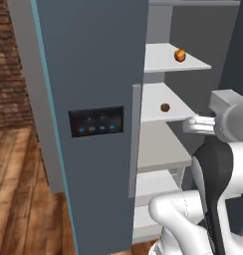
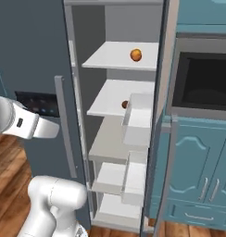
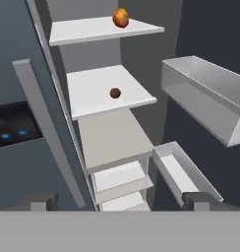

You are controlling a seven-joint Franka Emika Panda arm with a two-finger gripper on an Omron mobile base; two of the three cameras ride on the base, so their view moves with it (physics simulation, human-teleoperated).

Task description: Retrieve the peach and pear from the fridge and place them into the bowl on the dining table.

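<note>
The fridge (image 1: 93,64) stands with its right door swung open and its left door closed. The pear (image 1: 180,55) (image 2: 136,55) (image 3: 120,18), yellow-orange, rests on the upper white shelf. One shelf lower lies the peach (image 1: 165,107) (image 2: 124,104) (image 3: 115,93), small and dark red. My gripper (image 3: 119,203) is open and holds nothing, its fingertips (image 3: 41,201) wide apart. It hangs outside the fridge, in front of the lower shelves, well short of both fruits. The bowl and the dining table are out of view.
The open door's grey bins (image 3: 200,93) (image 2: 138,115) jut out on the right of the shelves. A long bar handle (image 1: 135,139) runs down the closed left door. Teal cabinets with a dark oven (image 2: 203,78) stand to the right. A brick wall (image 1: 9,64) and wooden floor lie to the left.
</note>
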